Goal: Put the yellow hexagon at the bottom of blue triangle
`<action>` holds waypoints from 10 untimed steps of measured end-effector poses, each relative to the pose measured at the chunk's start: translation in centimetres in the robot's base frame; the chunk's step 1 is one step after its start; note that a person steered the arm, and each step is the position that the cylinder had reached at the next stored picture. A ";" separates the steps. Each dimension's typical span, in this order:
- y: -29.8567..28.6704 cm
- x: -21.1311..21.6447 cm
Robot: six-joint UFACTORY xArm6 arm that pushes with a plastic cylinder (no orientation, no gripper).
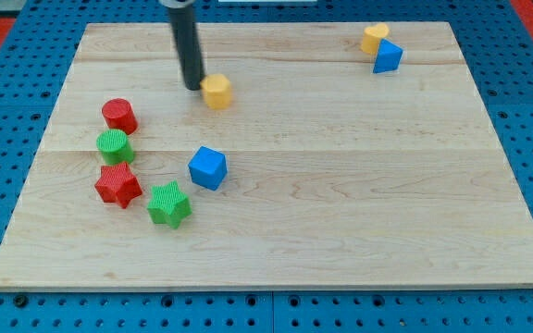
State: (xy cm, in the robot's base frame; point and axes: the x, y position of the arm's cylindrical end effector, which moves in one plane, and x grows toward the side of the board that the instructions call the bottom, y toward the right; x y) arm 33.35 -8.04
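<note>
No writing anywhere. The tip sits touching the yellow hexagon on its left; no gripper here. The blue triangle is far right near the board's top edge, with bare wood below.

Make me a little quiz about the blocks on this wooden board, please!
1. True or false: my tip is right beside the yellow hexagon, on its left in the view.
2. Which block sits closest to the blue triangle? A) the red star B) the yellow block at the view's top right C) the blue cube
3. Fill in: the green cylinder lies between the red cylinder above it and the red ____ below it.

Key: 1 true; 2 B; 3 star.
</note>
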 end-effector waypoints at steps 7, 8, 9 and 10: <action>21.7 3.3; 21.9 2.9; 23.8 0.8; 25.5 -1.0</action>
